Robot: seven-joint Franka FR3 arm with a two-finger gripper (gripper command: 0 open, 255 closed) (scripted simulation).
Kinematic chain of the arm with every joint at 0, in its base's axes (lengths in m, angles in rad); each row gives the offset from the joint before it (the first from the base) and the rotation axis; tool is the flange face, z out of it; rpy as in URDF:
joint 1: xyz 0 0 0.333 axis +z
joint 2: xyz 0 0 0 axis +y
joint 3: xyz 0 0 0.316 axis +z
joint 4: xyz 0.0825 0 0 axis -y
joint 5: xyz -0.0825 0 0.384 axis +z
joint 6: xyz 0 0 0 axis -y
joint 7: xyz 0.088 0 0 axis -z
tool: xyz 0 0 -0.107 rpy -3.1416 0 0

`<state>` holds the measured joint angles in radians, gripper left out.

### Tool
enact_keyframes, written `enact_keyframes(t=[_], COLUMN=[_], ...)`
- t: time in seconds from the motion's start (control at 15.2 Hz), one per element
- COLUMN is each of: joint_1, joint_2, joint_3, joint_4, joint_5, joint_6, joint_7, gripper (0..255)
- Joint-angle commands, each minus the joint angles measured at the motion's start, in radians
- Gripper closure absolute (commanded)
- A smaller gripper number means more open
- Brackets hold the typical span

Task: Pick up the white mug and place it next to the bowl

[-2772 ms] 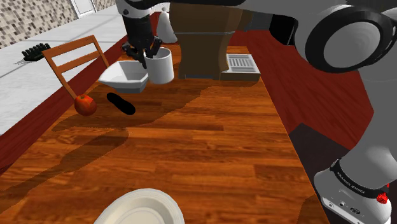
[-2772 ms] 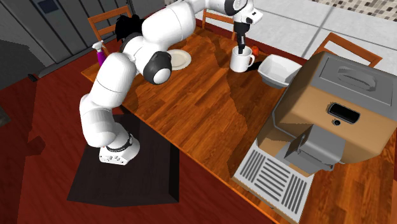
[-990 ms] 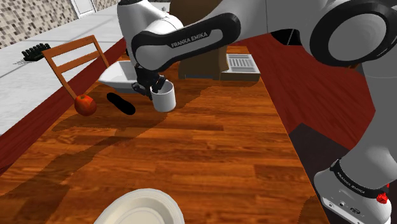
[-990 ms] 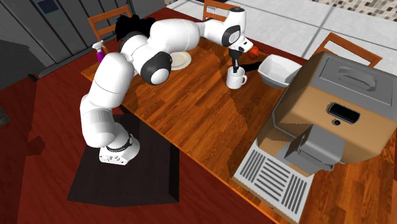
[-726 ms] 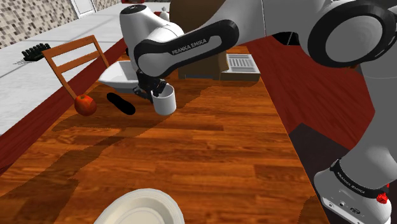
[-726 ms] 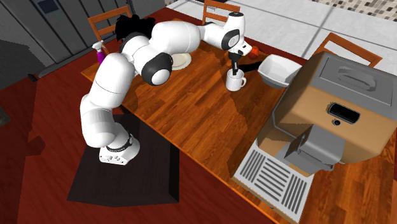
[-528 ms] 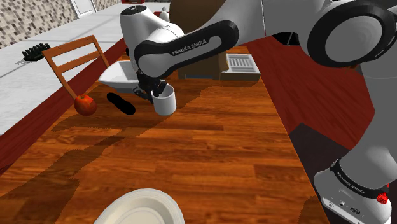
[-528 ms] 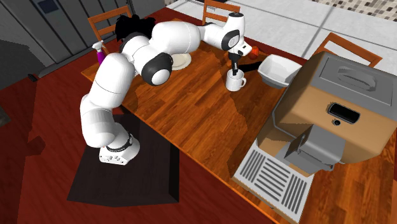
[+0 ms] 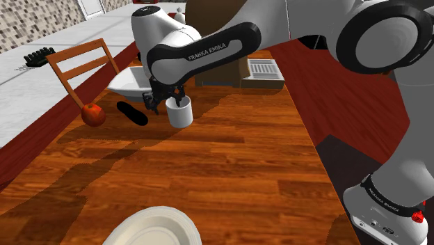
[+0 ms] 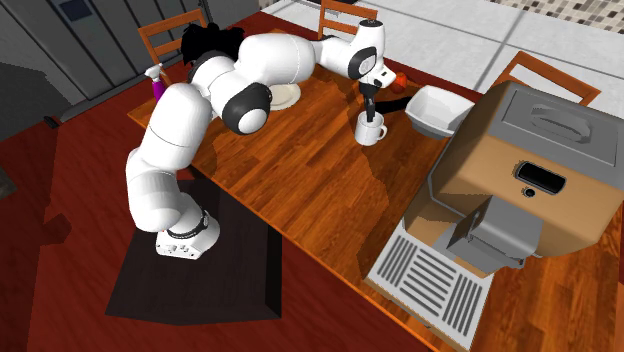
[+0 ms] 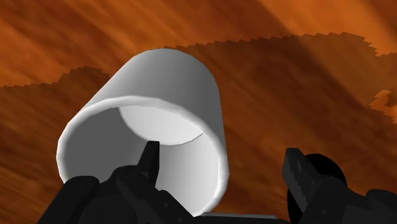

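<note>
The white mug (image 9: 180, 113) stands upright on the wooden table (image 9: 229, 167), a short way in front of the white bowl (image 9: 129, 84). My gripper (image 9: 165, 103) hangs just above the mug's rim, open. In the wrist view one black finger (image 11: 151, 160) reaches inside the mug (image 11: 159, 102) and the other stands well outside its wall, neither pressing on it. The second exterior view shows the mug (image 10: 371, 129) with its handle toward the bowl (image 10: 435, 108) and the gripper (image 10: 370, 106) right over it.
A red apple (image 9: 93, 114) and a black oblong thing (image 9: 131, 113) lie to the mug's left in the shoulder view. A brown coffee machine (image 10: 520, 165) stands beyond the bowl. A wooden chair (image 9: 80, 62) and a pale plate (image 9: 156, 230) border the table.
The fingers have sprung apart and let go of the mug's rim. The mug stays put on the table where it was lowered beside the bowl.
</note>
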<state>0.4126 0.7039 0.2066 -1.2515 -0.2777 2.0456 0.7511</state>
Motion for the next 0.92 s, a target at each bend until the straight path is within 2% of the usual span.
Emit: enact_keyframes(t=[0.0,0.33,0.86], joint_1=[0.0,0.006,0.006], joint_2=[0.0,-0.051,-0.051], joint_3=[0.0,0.009,0.009], joint_4=[0.0,0.041,0.041], joint_5=[0.0,0.012,0.012], joint_6=[0.0,-0.092,-0.092], joint_7=[0.0,-0.008,-0.008], gripper=[0,0,0])
